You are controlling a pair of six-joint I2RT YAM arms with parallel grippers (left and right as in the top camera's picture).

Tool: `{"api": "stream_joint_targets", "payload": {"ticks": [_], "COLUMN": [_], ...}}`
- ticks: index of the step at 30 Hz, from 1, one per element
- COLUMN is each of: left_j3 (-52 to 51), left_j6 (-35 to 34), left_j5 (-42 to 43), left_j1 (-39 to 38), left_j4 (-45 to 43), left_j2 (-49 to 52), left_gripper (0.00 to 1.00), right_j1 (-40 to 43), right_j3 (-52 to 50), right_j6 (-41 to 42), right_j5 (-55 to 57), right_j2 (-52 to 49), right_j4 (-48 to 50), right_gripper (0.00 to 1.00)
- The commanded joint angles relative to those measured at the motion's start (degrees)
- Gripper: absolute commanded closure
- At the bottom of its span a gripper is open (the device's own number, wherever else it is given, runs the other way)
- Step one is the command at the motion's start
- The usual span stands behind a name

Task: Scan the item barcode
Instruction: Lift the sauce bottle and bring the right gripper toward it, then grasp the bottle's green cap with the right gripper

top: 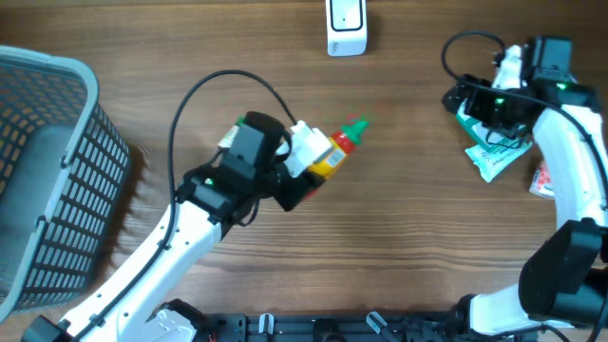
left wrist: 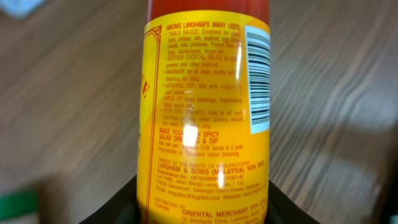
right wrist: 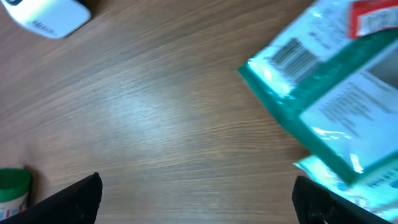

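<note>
Left gripper (top: 313, 169) clenched on the sauce bottle (left wrist: 205, 112), mid-table (top: 408, 247), cap toward the far right. The barcode (left wrist: 258, 78) runs along 1 side of the label; it should probably be rolled squarely toward the scanner (top: 346, 24) at the far edge. Right gripper (right wrist: 199, 199) released, its 2 jaws wide, over packets (right wrist: 336, 106) near the right edge.

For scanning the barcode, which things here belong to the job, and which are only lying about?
Belong to the job:
- sauce bottle
- its barcode
- white scanner
- left claw, holding the bottle

Only lying about for now:
- grey basket
- green packets
- small red and white packet
</note>
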State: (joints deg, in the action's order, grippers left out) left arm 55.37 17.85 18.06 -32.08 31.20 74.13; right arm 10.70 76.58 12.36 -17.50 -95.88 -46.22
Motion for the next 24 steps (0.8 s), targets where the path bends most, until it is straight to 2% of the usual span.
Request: {"api": "stream_joint_targets", "payload": {"ticks": [1,7,8,11,15,20,23,24], "left_j3": [2.82,2.82,2.82,2.82,2.82,2.82,2.82,2.82], "left_j6": [1.46,1.44,1.46,1.46,1.46,1.44,1.44,1.42], "left_j5": [1.92,2.05,2.05,2.03,2.05,2.08,2.1,2.12], "left_j1": [-2.75,-3.45,-3.45,-3.43,-3.39,-3.39,-3.39,-3.39], "left_j4": [-1.92,-1.9,-1.9,-1.88,-1.9,-1.9,-1.9,-1.9], "left_j2": [-1.01,-0.98,-0.98,-0.94,-0.46,0.24,0.24,0.24], "left_gripper": [0.84,0.85,0.86,0.86,0.86,0.87,0.87,0.87], "right_j1": [3.76,4.66,4.66,4.66,4.24,-1.38,-7.69,-10.47], "right_j3": [1.01,1.01,1.01,0.98,-0.46,-1.18,-1.18,-1.18], "right_j6": [-1.95,-4.07,-6.97,-25.92,-37.77,-52.61,-58.93,-58.58], "right_j5": [-3.21,-7.1,-11.69,-42.51,-60.33,-66.79,-67.36,-64.76], "right_j2": [1.29,1.29,1.29,1.27,1.27,1.16,1.07,0.7], "right_j4": [-1.05,-1.18,-0.68,0.07,-3.39,-9.99,-9.57,-7.19], "right_gripper": [0.02,0.01,0.0,0.0,0.0,0.0,0.0,0.0]}}
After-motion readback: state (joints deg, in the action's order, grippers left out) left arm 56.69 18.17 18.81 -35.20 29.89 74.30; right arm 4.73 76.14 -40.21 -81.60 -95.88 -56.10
